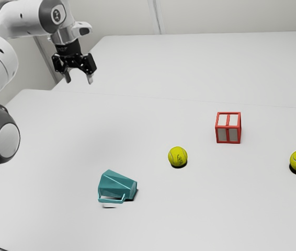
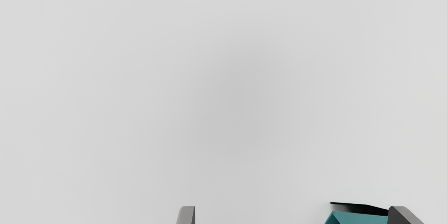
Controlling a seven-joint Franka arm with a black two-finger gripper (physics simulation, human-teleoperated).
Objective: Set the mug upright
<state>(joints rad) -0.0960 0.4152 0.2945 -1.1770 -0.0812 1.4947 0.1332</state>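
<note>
1. Teal mug [image 1: 117, 185] lying on its side on the white bench [image 1: 231, 209], its handle [image 1: 111, 201] toward the exterior view's camera.
2. My fingers [image 2: 187, 217] are spread, holding nothing, high over the bench.
3. Coming down off-centre, one fingertip could strike the mug's sloping wall and roll it.
4. Pinched by its thin handle, it might swing while I turn it.
5. Released tilted, it could topple again.
</note>
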